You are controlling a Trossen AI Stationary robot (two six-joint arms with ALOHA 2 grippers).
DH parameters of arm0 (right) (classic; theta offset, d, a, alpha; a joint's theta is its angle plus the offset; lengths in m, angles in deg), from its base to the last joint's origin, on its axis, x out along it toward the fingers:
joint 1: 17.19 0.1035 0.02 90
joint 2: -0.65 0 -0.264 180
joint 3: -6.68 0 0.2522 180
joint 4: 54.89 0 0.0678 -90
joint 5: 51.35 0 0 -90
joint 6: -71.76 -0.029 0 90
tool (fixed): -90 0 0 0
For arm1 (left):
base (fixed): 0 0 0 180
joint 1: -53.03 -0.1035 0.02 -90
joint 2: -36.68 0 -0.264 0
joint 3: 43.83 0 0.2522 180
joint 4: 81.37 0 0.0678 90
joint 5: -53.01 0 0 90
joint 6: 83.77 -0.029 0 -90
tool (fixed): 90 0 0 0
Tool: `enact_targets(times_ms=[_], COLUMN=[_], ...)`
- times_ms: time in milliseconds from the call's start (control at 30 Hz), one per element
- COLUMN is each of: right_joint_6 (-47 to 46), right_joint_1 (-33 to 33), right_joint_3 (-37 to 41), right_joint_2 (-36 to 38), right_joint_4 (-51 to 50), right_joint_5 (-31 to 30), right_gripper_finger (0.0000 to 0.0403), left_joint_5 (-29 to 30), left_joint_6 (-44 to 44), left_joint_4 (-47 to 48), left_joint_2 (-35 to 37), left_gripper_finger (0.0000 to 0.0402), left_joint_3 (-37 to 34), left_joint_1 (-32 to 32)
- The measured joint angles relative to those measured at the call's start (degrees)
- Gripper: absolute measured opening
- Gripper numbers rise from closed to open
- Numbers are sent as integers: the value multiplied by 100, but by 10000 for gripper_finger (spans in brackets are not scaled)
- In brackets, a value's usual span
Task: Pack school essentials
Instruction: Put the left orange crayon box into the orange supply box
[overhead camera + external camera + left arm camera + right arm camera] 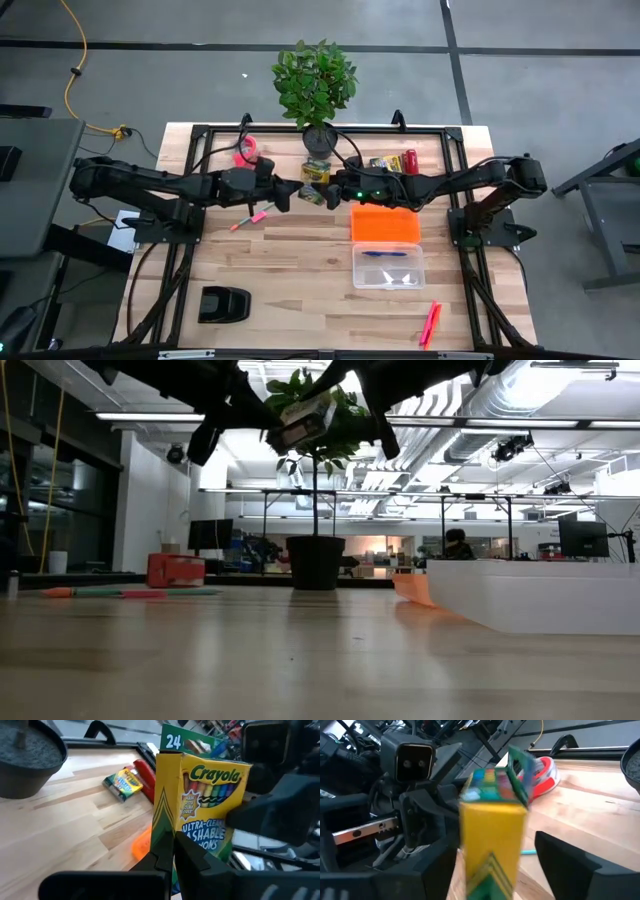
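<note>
Nearest the front edge of the desk (300,270) lie the pink and red-orange markers (431,324), and just beyond them the clear case (388,266) holds a thin blue pen (385,254), with the orange lid (384,223) touching its far side. Past these, both arms reach inward from the sides, stretched nearly level, and meet above the middle of the desk. The left claw (172,855) is clamped on a crayon box (202,805), pinching its yellow edge and holding it upright in the air, flap open. The right claw (495,865) sits around the same box with its fingers (570,857) spread wide apart; whether either finger touches the box is hard to judge. Farther back, a second crayon box (316,172) lies on the desk by a red object (316,85).
</note>
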Motion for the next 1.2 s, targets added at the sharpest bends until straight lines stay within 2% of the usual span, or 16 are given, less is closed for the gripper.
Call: enact_targets(times_ms=[300, 467, 633, 867, 933, 1033, 1100, 1200], right_joint_6=[-5, 244, 805, 1533, 1721, 1961, 1996, 1939], right_joint_1=[0, 0, -44, -212, -191, -56, 78, 318], right_joint_3=[0, 2, 7, 13, 13, 136, 359, 861], right_joint_2=[0, 0, 302, 1414, 1797, 2386, 2822, 3397], right_joint_4=[-2, -7, -453, -2358, -2978, -3503, -3369, -2697], right_joint_5=[-59, -40, 34, 312, 444, 601, 696, 806], right_gripper_finger=[109, 64, 50, 48, 48, 48, 47, 47], left_joint_5=[2, 4, -17, -223, -602, -1498, -1990, -2141], left_joint_6=[0, -285, -513, -1025, -1363, -2030, -2307, -2455], left_joint_4=[-30, -13, 254, 1216, 1187, 977, 754, 409], left_joint_2=[-21, -21, 312, 1554, 2018, 2675, 3042, 3418], left_gripper_finger=[0, 8, 49, 116, 128, 135, 135, 130], left_joint_3=[0, 0, 2, -5, -6, -7, -4, 0], left_joint_1=[-1, -6, -159, -458, -521, -528, -465, -266])
